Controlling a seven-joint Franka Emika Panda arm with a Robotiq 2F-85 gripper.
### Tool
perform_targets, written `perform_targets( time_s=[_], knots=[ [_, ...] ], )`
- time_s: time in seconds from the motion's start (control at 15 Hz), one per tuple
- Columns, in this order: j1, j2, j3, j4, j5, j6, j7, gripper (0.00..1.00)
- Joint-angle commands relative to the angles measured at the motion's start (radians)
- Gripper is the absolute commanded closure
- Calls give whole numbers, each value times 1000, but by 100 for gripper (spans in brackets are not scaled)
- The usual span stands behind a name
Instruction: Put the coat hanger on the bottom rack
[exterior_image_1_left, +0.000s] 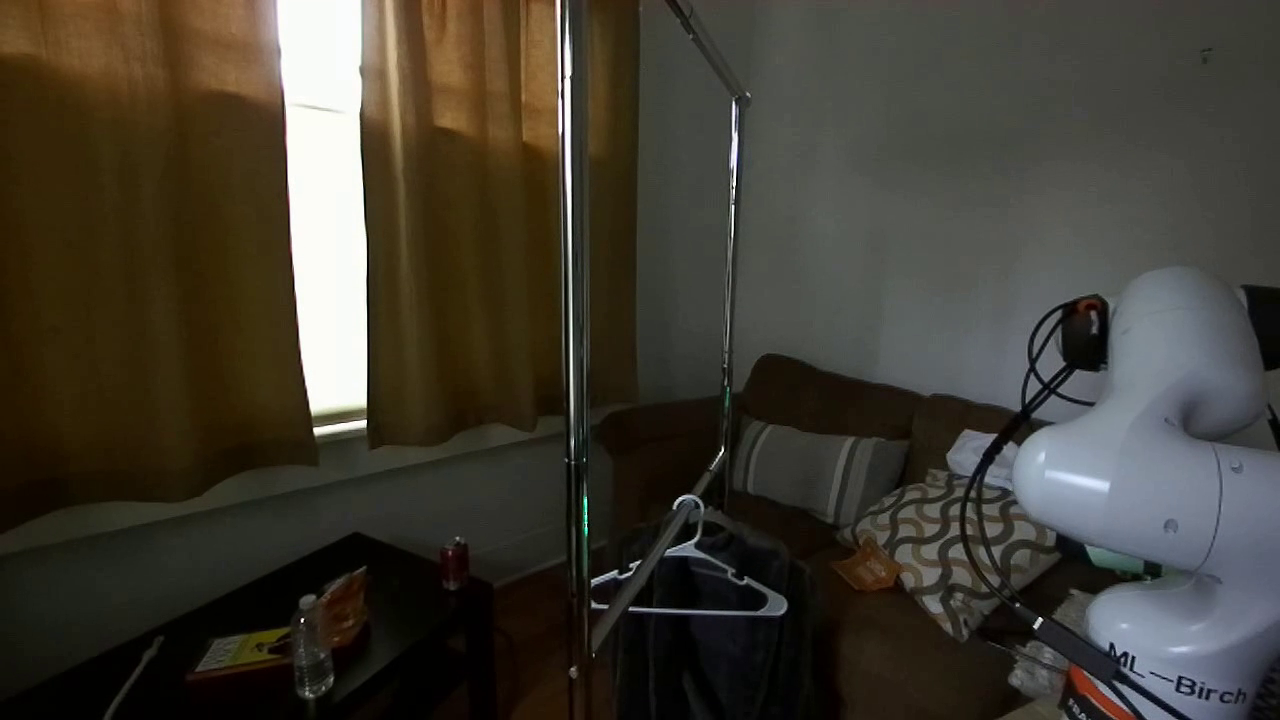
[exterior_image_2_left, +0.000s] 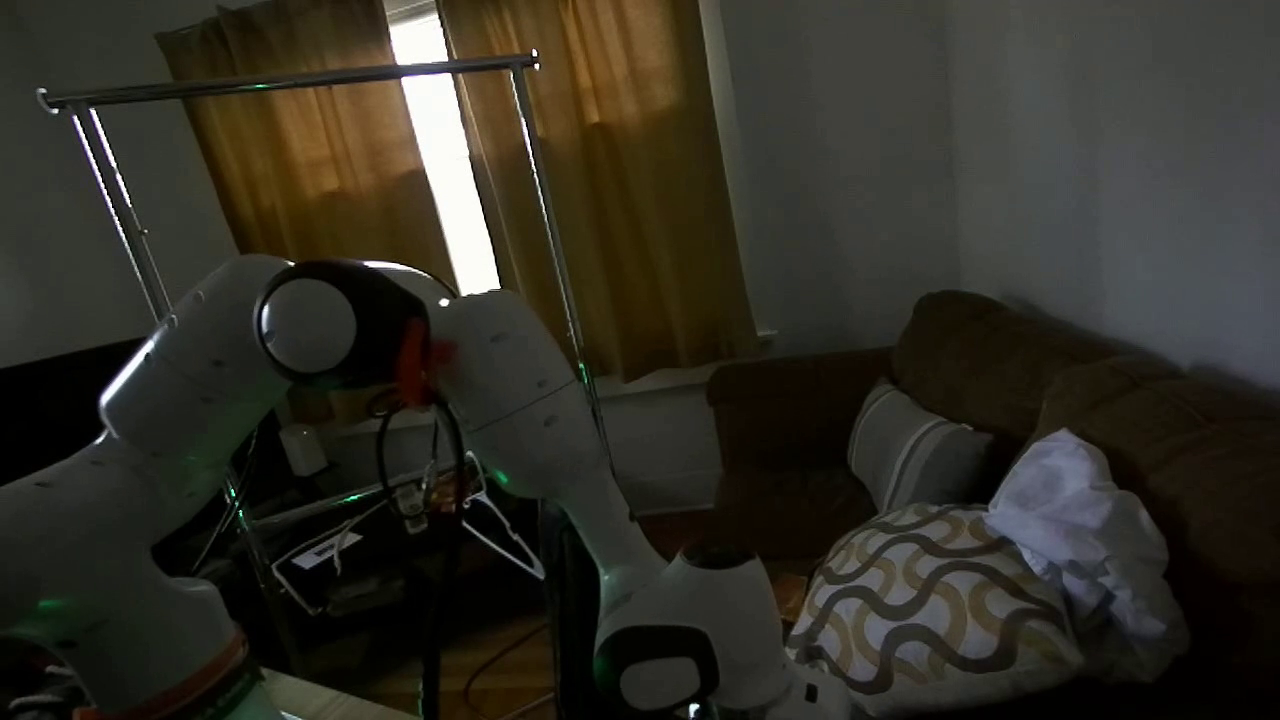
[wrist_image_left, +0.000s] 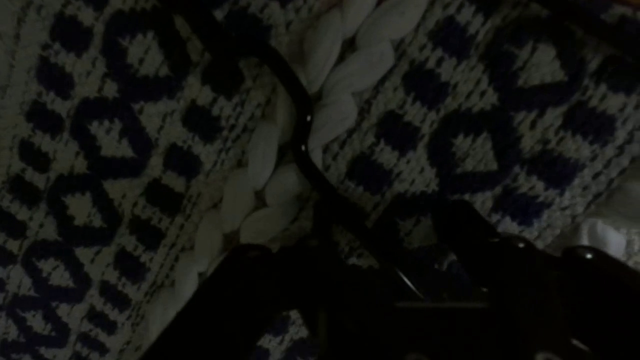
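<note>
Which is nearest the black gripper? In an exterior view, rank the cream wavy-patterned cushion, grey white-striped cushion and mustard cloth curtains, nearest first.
1. Wavy-patterned cushion: right foreground.
2. Grey striped cushion: right, farther back.
3. Mustard curtains: background, by the window.
Judged from the arm's lower end.

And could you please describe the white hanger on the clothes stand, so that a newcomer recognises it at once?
Find the tall chrome clothes stand in front of the brownish-gold curtains, then go down to its low silver bar. The white coat hanger hangs hooked over that bar. Its pale, open triangle sets it apart from the dark cloth seen behind it.
</note>
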Motion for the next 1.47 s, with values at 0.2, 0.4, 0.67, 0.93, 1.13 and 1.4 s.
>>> perform_targets(
  time_s=[0.2, 0.4, 0.67, 0.93, 1.13, 1.4],
  knots=[
    [-10, 26, 2, 38, -40, 12, 2, 91],
    [5, 4, -2, 12, -55, 35, 0, 100],
    [67, -28, -41, -34, -93, 112, 15, 98],
    [223, -65, -169, -110, -123, 223, 59, 98],
    [417, -76, -330, -189, -104, 330, 109, 98],
    [704, -80, -545, -345, -17, 497, 163, 98]
  ],
)
